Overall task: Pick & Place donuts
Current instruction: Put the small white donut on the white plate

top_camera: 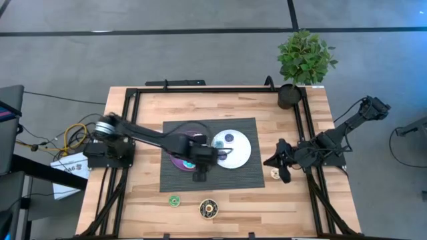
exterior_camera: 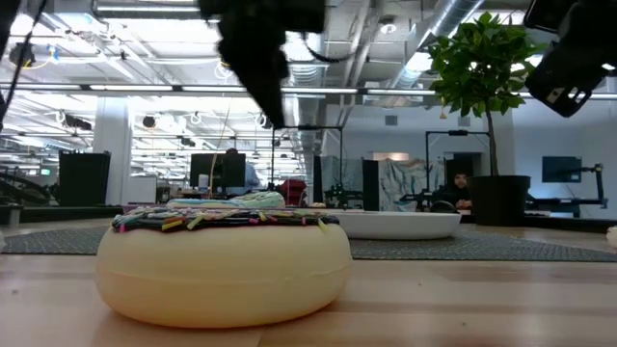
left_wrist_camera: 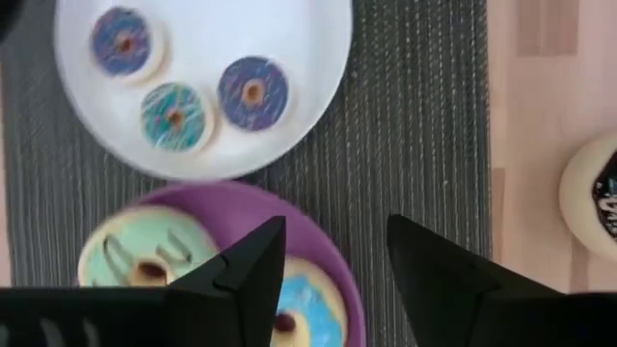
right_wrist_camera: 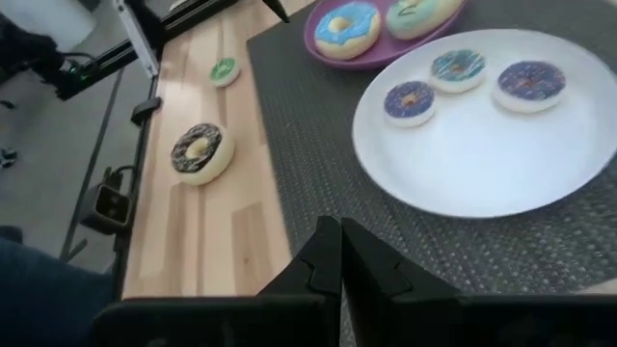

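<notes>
Meanwhile hovering at frame centre above the purple plate (top_camera: 179, 162), left gripper (left_wrist_camera: 333, 265) partly open, gripping nothing, apparently just clear of two delivered donuts (left_wrist_camera: 304, 308); waiting at right edge, right gripper (right_wrist_camera: 339, 253) shut, empty; sitting lower centre, uncollected, dark donut (top_camera: 209, 209) and green donut (top_camera: 174, 201).

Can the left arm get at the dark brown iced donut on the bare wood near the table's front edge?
Probably yes. The left gripper hangs over the purple plate, and the dark brown iced donut lies just beyond the mat's front edge on open wood with nothing between them.
</notes>
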### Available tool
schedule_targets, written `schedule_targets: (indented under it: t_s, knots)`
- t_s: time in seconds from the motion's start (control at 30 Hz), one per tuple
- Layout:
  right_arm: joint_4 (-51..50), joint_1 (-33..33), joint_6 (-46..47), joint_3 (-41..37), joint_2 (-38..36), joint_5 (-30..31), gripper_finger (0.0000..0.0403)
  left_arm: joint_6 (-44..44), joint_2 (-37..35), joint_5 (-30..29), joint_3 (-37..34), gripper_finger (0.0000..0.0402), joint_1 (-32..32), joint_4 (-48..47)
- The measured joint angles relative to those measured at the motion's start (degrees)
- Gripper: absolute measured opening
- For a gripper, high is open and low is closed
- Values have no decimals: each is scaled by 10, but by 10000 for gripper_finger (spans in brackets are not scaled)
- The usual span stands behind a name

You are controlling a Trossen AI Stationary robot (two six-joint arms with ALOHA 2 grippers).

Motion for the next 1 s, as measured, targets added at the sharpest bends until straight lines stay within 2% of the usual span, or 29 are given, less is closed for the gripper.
schedule_targets:
  t_s: [0.2,0.43,0.6,0.73,0.83,1.0]
  knots:
    - [24,0,4,0,0,65,0,-50,-159,-7,-189,173,-14,92]
    - [65,-1,4,7,8,107,0,-77,-328,-25,-330,173,-32,131]
    - [49,-14,-19,76,76,114,0,-79,-422,-26,-383,173,-32,128]
    - [-26,-40,-35,154,152,108,0,-78,-473,-36,-404,173,-29,126]
    - [-105,-60,-29,213,201,79,0,-74,-497,-44,-412,173,-29,127]
    - [-241,-93,55,288,267,8,0,-68,-505,-58,-414,173,-28,124]
